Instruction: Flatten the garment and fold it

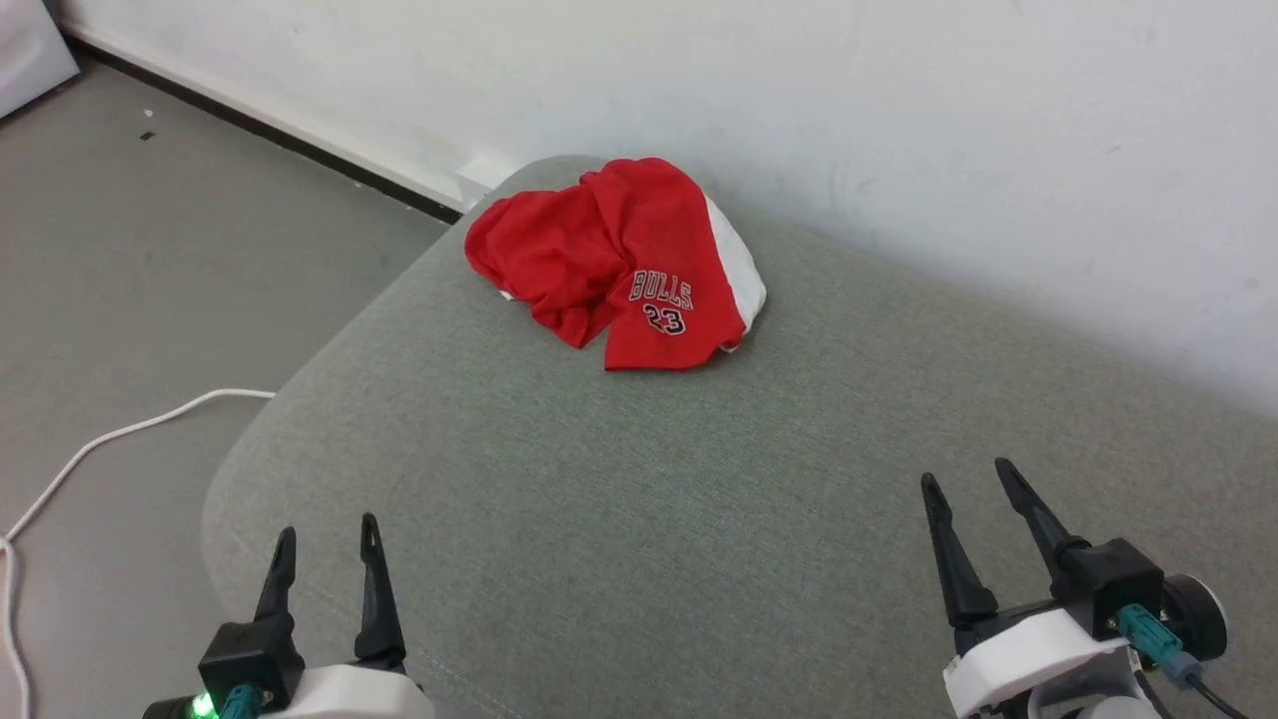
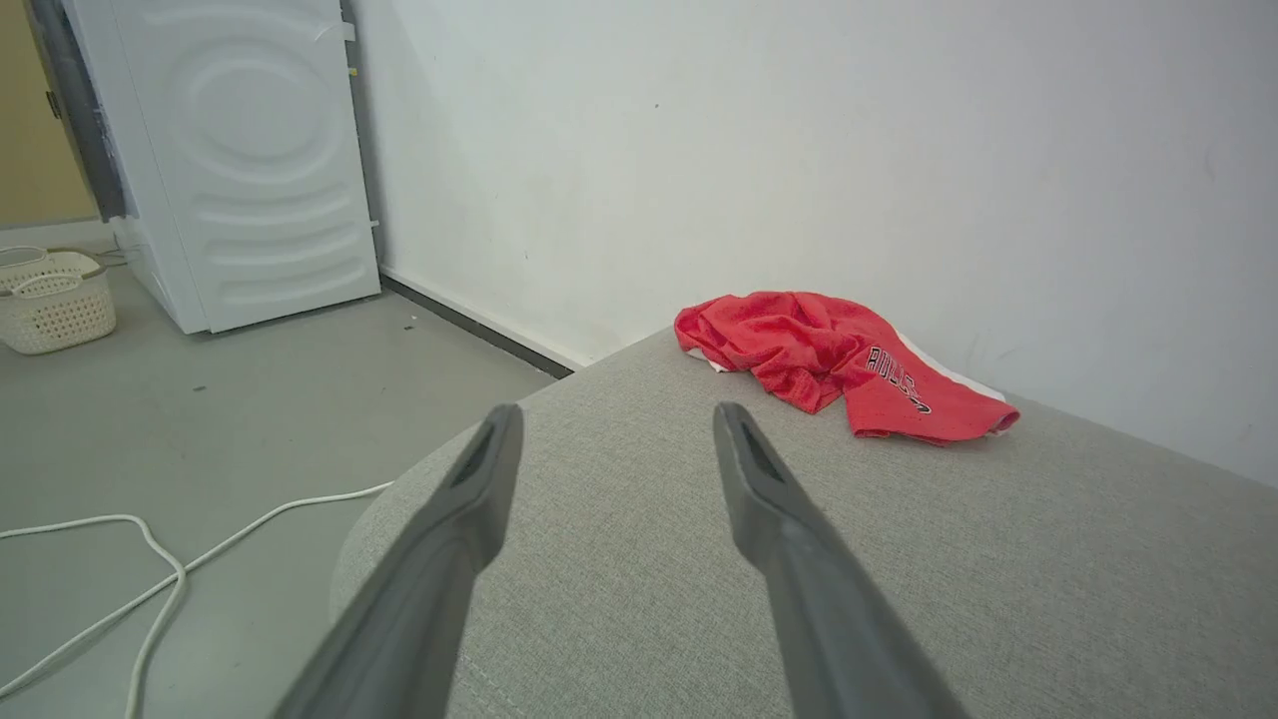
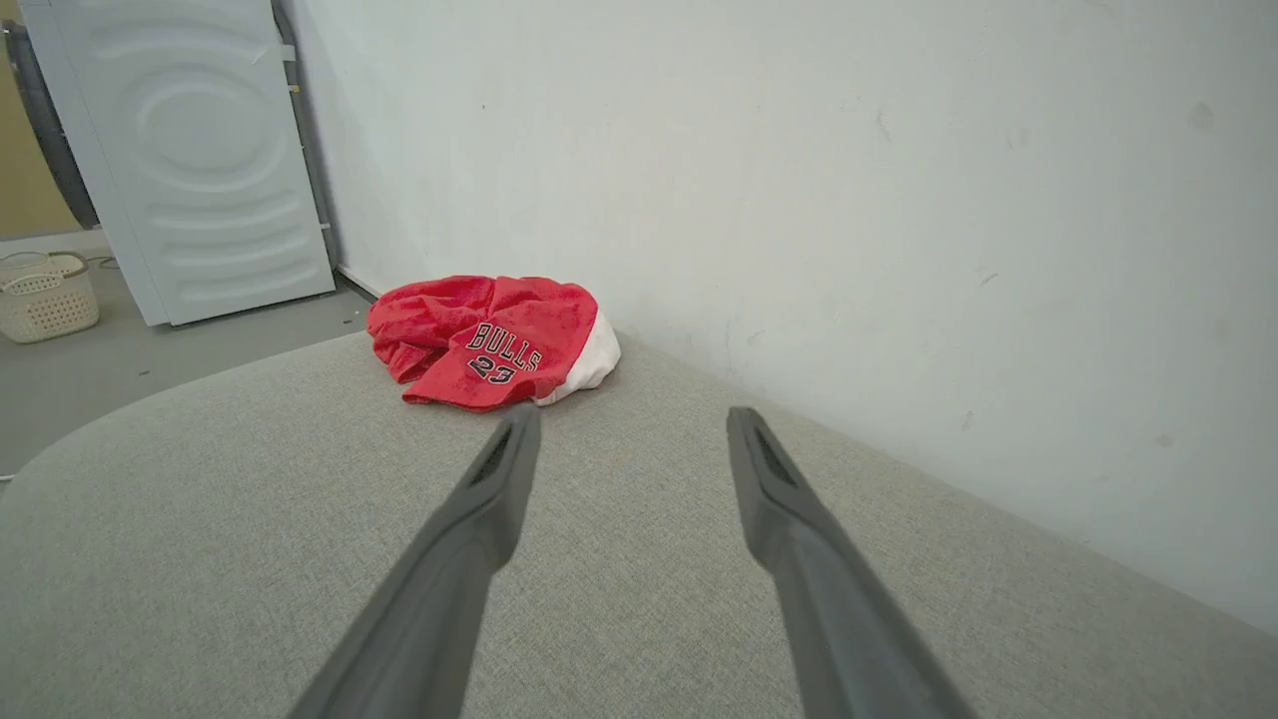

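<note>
The garment (image 1: pixel 619 265) is a pair of red shorts with a white side stripe and a "BULLS 23" print, lying crumpled in a heap at the far end of the grey-green cushion, close to the wall. It also lies ahead of the fingers in the left wrist view (image 2: pixel 844 364) and the right wrist view (image 3: pixel 489 340). My left gripper (image 1: pixel 327 544) hovers open at the near left of the cushion, far from the shorts. My right gripper (image 1: pixel 966 482) is open at the near right, also well short of them. Both hold nothing.
The grey-green upholstered cushion (image 1: pixel 699 519) fills the middle, its rounded edge dropping to the grey floor on the left. A white cable (image 1: pixel 110 439) trails over the floor. A white wall (image 1: pixel 899 120) backs the cushion. A white appliance (image 2: pixel 250 150) and a pale basket (image 2: pixel 50 300) stand farther off.
</note>
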{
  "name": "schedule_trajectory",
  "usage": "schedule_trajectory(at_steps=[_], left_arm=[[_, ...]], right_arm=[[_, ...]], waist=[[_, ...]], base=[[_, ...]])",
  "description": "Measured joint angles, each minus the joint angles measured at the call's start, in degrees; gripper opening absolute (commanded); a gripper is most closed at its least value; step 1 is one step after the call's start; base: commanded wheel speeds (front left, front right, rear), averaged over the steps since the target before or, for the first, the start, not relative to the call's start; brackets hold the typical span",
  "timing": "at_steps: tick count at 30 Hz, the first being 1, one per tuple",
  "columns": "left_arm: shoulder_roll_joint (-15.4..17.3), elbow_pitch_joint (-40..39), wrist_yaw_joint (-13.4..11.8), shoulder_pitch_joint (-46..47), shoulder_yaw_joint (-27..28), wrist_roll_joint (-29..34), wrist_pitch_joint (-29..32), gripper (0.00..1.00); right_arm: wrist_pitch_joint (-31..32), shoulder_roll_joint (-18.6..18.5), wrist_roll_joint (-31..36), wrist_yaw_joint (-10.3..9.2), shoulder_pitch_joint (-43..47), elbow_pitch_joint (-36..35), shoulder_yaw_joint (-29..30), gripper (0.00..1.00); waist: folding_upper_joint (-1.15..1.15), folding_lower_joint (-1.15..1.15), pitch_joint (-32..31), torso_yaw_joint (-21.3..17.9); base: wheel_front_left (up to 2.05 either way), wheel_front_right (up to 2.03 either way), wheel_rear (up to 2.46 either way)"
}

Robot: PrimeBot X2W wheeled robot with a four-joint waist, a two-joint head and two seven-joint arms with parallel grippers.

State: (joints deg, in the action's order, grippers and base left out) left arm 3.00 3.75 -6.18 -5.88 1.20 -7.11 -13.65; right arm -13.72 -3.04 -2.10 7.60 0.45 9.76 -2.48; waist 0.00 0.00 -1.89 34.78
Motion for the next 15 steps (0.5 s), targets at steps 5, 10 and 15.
schedule_trajectory(at_steps=[5, 10, 15], left_arm=[[0.00, 0.09, -0.43, -0.15, 0.02, -0.27, -0.58, 1.00], [0.00, 0.25, -0.44, -0.26, -0.09, -0.55, -1.07, 1.00], [0.00, 0.30, -0.44, -0.54, -0.43, -0.55, -1.08, 1.00]], right_arm=[[-0.53, 0.00, -0.01, 0.00, 0.00, 0.40, -0.02, 1.00], [-0.97, 0.03, -0.01, 0.00, 0.00, 0.70, -0.03, 1.00], [-0.98, 0.02, 0.00, 0.00, 0.00, 0.81, -0.07, 1.00]], waist=[[0.00, 0.00, -0.20, 1.14], [0.00, 0.00, -0.22, 1.76], [0.00, 0.00, -0.17, 1.55]], base=[[0.00, 0.00, 0.00], [0.00, 0.00, 0.00], [0.00, 0.00, 0.00]])
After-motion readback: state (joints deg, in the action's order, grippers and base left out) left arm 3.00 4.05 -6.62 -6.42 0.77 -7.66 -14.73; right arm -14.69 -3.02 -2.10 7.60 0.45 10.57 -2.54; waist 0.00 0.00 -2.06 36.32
